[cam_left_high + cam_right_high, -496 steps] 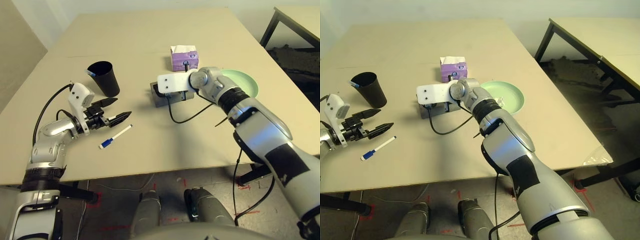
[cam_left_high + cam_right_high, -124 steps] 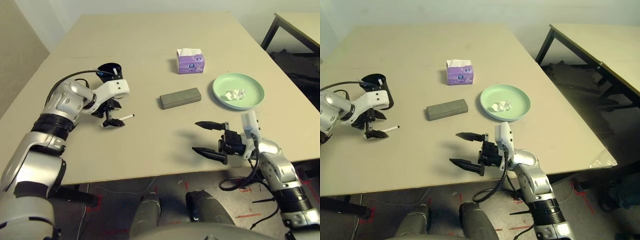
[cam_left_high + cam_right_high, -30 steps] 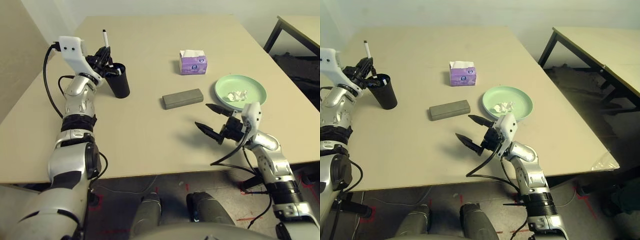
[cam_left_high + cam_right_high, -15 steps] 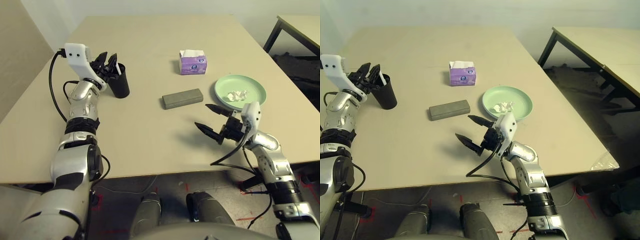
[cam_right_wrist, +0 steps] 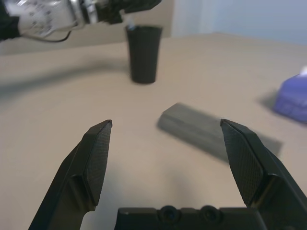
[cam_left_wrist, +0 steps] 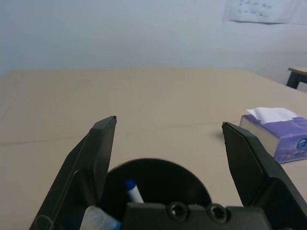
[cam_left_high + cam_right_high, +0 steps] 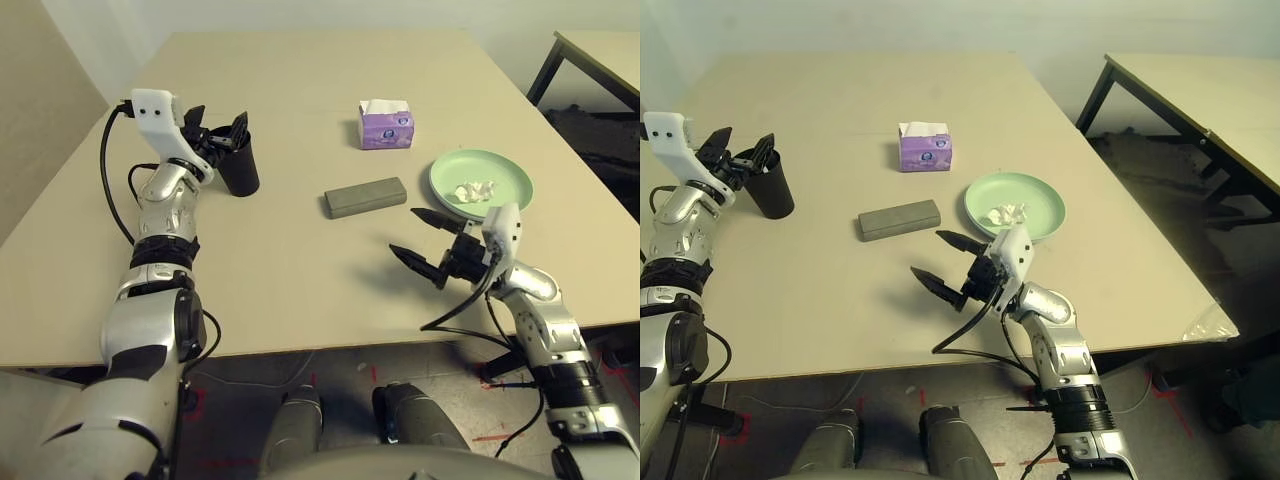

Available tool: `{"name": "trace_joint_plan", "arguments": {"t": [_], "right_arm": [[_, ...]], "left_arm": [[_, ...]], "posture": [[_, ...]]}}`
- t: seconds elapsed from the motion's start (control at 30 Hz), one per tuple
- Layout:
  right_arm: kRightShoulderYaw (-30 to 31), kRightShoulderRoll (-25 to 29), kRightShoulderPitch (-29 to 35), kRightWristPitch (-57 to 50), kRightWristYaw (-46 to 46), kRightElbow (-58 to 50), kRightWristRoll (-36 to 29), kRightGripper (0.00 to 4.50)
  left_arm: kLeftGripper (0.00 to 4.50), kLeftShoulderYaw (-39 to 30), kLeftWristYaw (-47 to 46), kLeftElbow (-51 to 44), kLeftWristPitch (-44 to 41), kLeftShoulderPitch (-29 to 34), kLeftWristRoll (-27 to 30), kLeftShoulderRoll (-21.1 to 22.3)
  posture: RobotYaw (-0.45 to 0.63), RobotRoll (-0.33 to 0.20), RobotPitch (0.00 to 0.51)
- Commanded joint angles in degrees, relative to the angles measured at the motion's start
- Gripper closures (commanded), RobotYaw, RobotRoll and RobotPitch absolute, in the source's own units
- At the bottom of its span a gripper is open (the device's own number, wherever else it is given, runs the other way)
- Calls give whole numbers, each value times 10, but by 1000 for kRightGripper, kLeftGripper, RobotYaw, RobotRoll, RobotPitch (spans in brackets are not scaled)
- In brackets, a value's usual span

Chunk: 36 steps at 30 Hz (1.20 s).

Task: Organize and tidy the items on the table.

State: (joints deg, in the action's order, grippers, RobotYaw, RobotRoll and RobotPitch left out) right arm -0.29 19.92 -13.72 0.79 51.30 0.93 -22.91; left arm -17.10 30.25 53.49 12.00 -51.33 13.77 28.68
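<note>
While the left gripper hangs spread above the black plastic cup, the empty, wide-open right gripper is the nearer hand to the grey oblong glasses case, which lies crosswise ahead and leftward.

Head cameras look down; wrist cameras share black cup.

Inside the black cup, the two markers are mostly hidden: only a blue tip and a pale end show above the left hand's own base, and which cap belongs to which cannot be told. The purple tissue box is cut off by the picture's edge. In the right wrist view the grey glasses case is blurred.
</note>
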Motion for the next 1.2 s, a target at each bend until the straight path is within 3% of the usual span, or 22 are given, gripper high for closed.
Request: {"name": "trace_joint_plan", "arguments": {"t": [0.03, 0.27, 0.43, 0.7, 0.93, 1.2], "right_arm": [[-37, 16, -28, -44, -43, -47, -24, 0], [-141, 97, -120, -164, -143, -79, -61, 0], [-212, 164, -110, -176, -145, -35, -68, 0], [-277, 214, -50, -59, -89, 152, -34, 0], [-268, 221, -84, 93, 7, 393, -12, 0], [-283, 209, -121, 171, 126, 549, -34, 0]], "left_arm": [[35, -10, 7, -44, -21, 7, 14, 21], [35, -32, -3, -182, -97, 60, 38, 73], [35, -55, -14, -262, -148, 130, 56, 98], [35, -100, -26, -373, -194, 290, 78, 103], [35, -122, -24, -391, -181, 394, 85, 84], [35, -135, 26, -365, -138, 484, 113, 40]], "posture": [[-122, 0, 98], [-136, 0, 95], [-135, 0, 95], [-121, 0, 97], [-77, 0, 95], [-51, 0, 96]]}}
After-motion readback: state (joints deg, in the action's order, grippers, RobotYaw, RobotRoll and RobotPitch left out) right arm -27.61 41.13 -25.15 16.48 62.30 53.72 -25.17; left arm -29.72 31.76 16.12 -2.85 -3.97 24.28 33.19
